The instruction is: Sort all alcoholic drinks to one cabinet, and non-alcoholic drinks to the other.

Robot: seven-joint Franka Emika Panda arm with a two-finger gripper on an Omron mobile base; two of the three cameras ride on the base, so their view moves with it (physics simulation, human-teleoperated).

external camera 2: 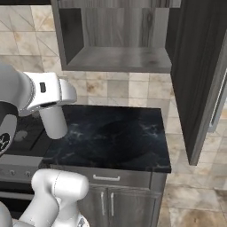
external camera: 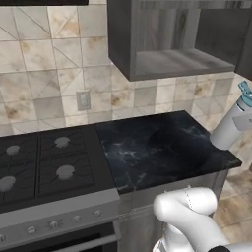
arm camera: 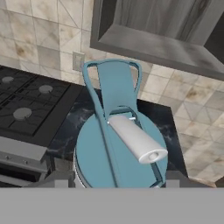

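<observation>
The gripper (arm camera: 117,183) was clamped on the white teal-lidded bottle (external camera: 231,125), held tilted at the right edge of the left view below the open cabinet (external camera: 172,66), whose shelf lip could snag it.

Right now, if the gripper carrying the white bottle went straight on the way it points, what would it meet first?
Probably the tiled wall just below the open cabinet. The gripper holds the white bottle and looks past its teal lid over the black counter. Depth is unclear.
</observation>
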